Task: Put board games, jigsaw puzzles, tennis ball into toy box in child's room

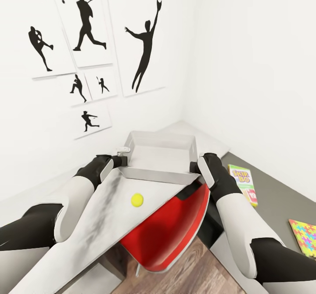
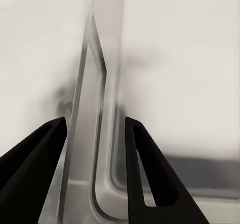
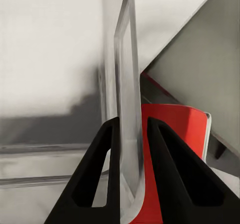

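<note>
The light grey toy box [image 1: 160, 155] stands on the table [image 1: 105, 215] near the wall corner, with nothing visible inside it. My left gripper [image 1: 119, 157] straddles its left wall [image 2: 95, 98], fingers apart with gaps on both sides, so it is open. My right gripper [image 1: 196, 164] is open around the box's right wall [image 3: 129, 83], with a gap between the wall and the right finger. The tennis ball [image 1: 137, 200] lies on the tabletop just in front of the box. A green-edged board game [image 1: 242, 183] lies on the dark grey desk section, and a yellow jigsaw puzzle [image 1: 305, 237] lies nearer the right edge.
A red chair [image 1: 175, 228] is tucked under the desk's inner corner, directly below the box and my right forearm. White walls close in behind and to the right, the left one hung with baseball silhouette prints [image 1: 87, 22]. Wood floor shows below.
</note>
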You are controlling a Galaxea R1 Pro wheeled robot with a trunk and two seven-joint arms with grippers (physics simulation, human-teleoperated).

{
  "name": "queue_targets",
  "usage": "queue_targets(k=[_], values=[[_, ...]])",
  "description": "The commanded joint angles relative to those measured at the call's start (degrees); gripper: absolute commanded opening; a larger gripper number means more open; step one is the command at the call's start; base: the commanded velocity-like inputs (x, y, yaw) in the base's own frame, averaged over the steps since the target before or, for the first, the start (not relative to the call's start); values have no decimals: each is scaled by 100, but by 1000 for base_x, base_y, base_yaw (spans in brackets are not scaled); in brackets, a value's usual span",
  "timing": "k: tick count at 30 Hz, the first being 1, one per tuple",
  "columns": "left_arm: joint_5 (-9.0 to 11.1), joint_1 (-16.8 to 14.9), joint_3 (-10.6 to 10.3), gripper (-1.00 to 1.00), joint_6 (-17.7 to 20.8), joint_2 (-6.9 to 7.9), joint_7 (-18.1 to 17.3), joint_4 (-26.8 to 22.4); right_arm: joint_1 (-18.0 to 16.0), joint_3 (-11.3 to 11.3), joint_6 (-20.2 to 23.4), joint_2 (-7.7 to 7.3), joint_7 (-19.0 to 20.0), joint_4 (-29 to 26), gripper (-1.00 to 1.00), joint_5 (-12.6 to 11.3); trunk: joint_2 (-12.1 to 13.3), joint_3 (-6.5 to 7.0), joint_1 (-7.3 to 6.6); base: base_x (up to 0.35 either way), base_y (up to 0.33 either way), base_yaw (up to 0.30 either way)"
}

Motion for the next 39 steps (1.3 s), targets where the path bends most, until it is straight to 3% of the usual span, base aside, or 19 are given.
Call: queue_targets(k=[1,39], values=[[65,-4,17,-100,34,-3,-26,-9,-5,-4,-36,8,-25,-5,-100,-219,-13,-11,2,-77,0,0],[63,5,16,-100,34,-3,-26,-9,-2,3,-36,43,-18,4,-100,-172,-13,-11,2,-15,28,0]])
